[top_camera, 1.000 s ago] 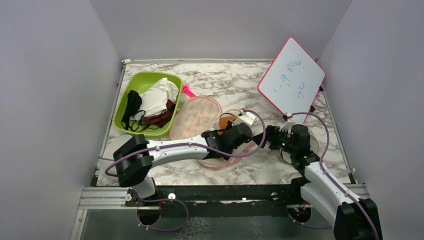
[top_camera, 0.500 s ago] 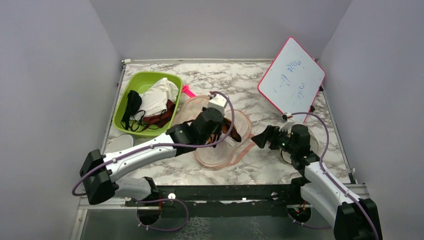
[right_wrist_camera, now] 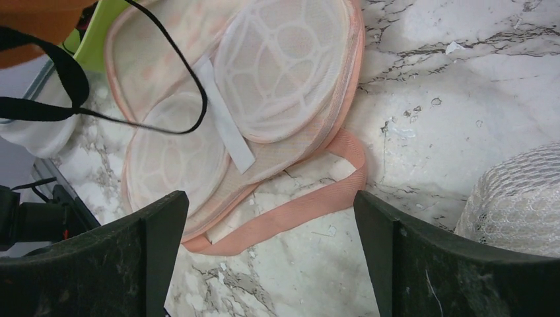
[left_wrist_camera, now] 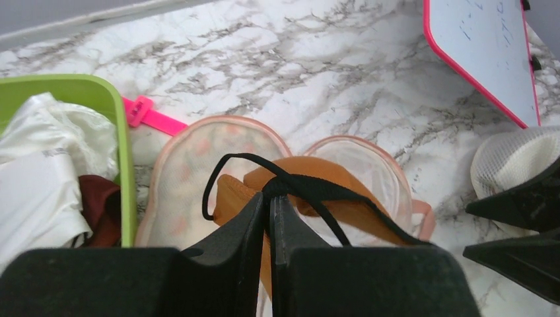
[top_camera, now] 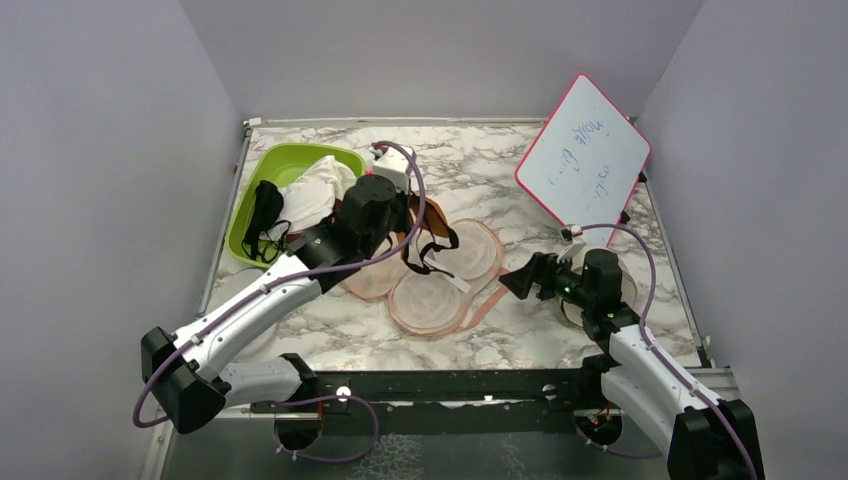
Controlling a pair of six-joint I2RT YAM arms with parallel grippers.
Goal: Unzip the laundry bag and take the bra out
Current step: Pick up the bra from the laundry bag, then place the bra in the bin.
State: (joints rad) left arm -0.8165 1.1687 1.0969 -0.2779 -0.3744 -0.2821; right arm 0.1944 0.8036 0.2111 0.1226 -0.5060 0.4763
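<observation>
The rust-orange padded bra hangs by its black strap from the left arm's fingers, which are shut tight on the strap. It is over the far-left part of the flat peach fabric laundry bag. Whether the cups touch the bag cannot be told.

The bag lies unzipped and spread open near the middle of the marble surface, its white mesh inner cups facing up. A loose band of pink edging trails from it towards the right edge.

Just right of the bag, the right arm's fingers stand spread wide and hold nothing, pointing at the bag from near the surface. A round white mesh pouch sits beside them, close to the right edge.

A lime-green plastic tub stands along the left edge towards the far corner, with white cloth, a black strappy garment and a dark maroon garment in it. A bright pink plastic tie lies on the surface between the tub and the bag. A pink-framed whiteboard stands tilted at the far right corner.
</observation>
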